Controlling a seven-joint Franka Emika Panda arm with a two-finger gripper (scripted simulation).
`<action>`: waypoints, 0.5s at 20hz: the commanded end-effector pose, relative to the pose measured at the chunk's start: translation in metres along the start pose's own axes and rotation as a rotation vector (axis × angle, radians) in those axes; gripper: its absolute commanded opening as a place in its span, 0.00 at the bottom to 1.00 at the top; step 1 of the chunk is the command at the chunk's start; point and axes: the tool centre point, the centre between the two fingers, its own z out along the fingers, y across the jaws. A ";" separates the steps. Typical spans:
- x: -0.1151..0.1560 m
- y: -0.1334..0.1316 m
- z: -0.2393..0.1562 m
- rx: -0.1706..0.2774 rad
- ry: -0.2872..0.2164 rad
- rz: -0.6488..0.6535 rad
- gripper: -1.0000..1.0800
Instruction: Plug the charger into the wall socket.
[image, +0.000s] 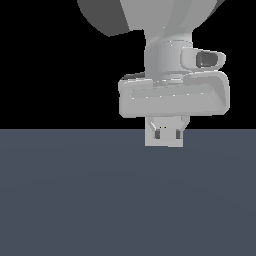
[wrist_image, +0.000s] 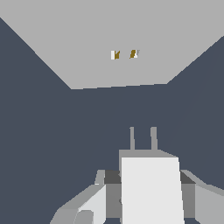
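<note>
The hand pinches the charger, which sits low and centre in the wrist view, its 2 prongs pointing ahead. In the exterior view the charger hangs just below the arm, centre of frame, at the worktop's far edge. The socket fills the upper middle of the wrist view, its 2 holes apart from the prongs. The carry-and-align step looks to be in hand. Next, the prongs need lining up with the holes, which sit slightly toward the frame's left, then a straight push in.
</note>
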 end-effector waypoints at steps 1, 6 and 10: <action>0.006 -0.003 -0.006 0.005 -0.001 -0.032 0.00; 0.012 -0.007 -0.011 0.011 -0.002 -0.061 0.00; 0.012 -0.007 -0.011 0.012 -0.002 -0.064 0.00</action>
